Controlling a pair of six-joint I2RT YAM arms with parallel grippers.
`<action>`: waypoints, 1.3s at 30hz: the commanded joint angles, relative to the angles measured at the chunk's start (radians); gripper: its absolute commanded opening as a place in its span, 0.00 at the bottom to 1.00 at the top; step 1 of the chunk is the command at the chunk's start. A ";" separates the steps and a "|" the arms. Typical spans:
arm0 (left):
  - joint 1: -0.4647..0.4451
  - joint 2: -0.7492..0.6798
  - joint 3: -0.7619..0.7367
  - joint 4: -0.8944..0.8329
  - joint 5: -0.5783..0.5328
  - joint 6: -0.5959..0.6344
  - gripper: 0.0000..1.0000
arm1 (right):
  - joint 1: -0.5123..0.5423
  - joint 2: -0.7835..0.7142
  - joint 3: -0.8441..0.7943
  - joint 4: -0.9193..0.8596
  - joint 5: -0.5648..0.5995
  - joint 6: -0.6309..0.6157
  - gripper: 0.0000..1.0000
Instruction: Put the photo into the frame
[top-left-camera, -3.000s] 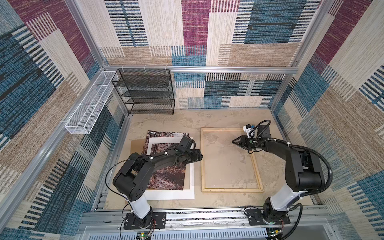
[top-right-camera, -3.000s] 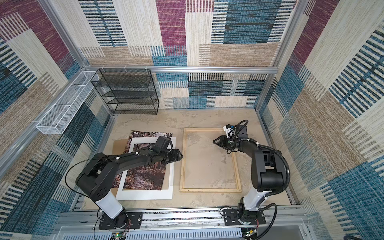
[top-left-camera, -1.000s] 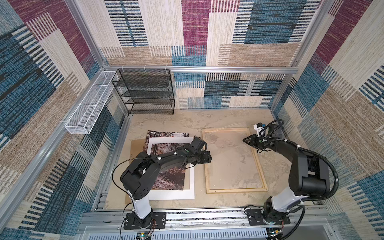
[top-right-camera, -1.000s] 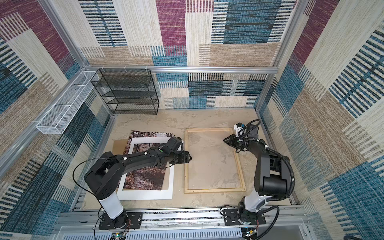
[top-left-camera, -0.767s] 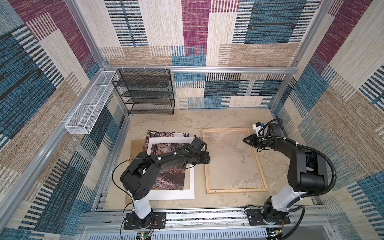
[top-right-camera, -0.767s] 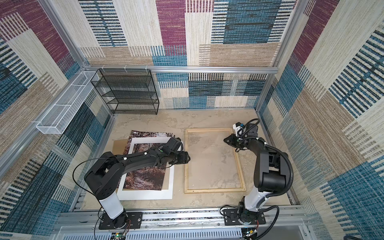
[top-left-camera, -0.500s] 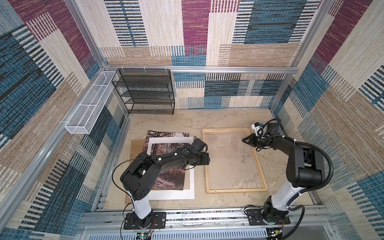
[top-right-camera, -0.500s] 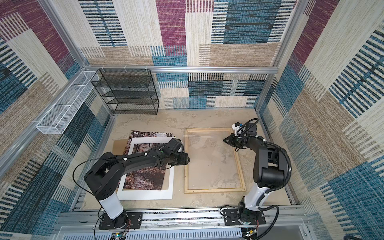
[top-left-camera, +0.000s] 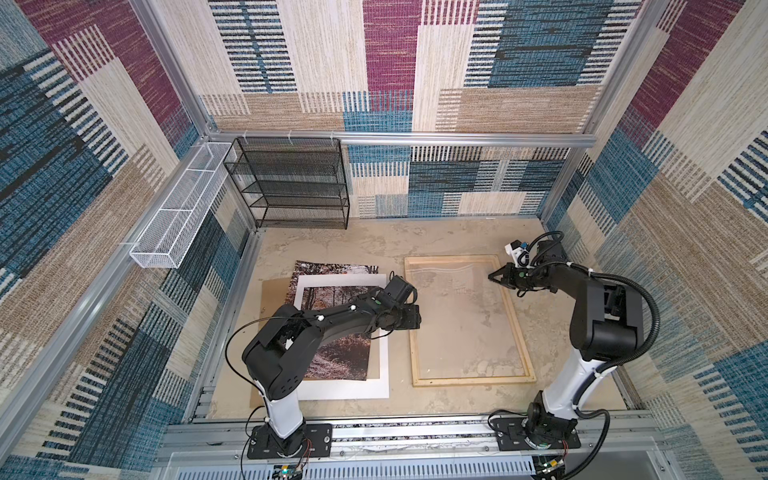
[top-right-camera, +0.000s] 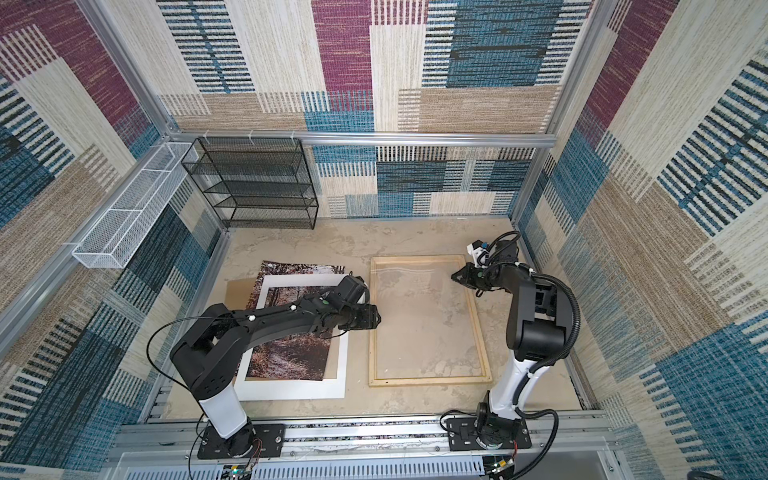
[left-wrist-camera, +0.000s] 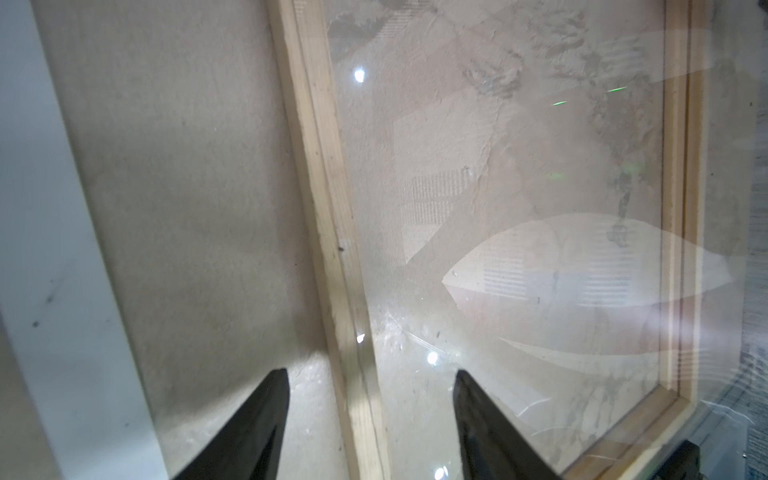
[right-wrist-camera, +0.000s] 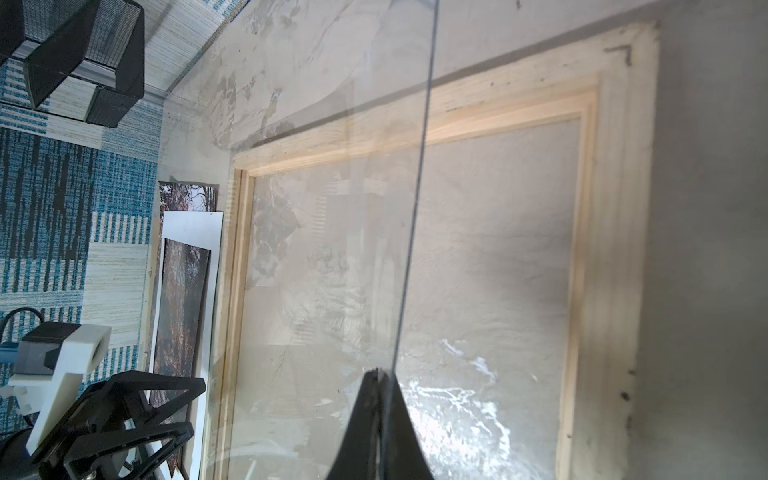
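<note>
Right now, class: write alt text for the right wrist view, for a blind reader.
The right gripper is shut on the edge of a clear pane above the pale wooden frame. Beyond it, the photo lies partly under a white mat.

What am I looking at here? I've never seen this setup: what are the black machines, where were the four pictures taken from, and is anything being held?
The machines are two robot arms mounted at the near edge of a table. Two pictures look down from overhead, side by side. The other two come from a camera on each arm's wrist.

On the table lies a pale wooden frame. Beside it is a brown backing board with the autumn photo on it and a white mat over that.

The left tool is open, its fingers either side of the frame's left strip. The right tool is shut on the edge of the clear pane, which looks lifted off the frame at the far right corner.
</note>
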 joint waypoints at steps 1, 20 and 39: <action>-0.001 0.007 0.010 -0.020 -0.017 0.035 0.63 | -0.007 0.006 0.000 -0.026 0.020 -0.048 0.06; -0.007 0.036 -0.002 0.003 -0.088 0.034 0.49 | -0.030 -0.033 -0.020 -0.058 0.070 -0.059 0.06; 0.007 0.101 0.063 -0.047 -0.259 0.004 0.23 | -0.036 -0.029 -0.030 0.015 -0.028 0.010 0.00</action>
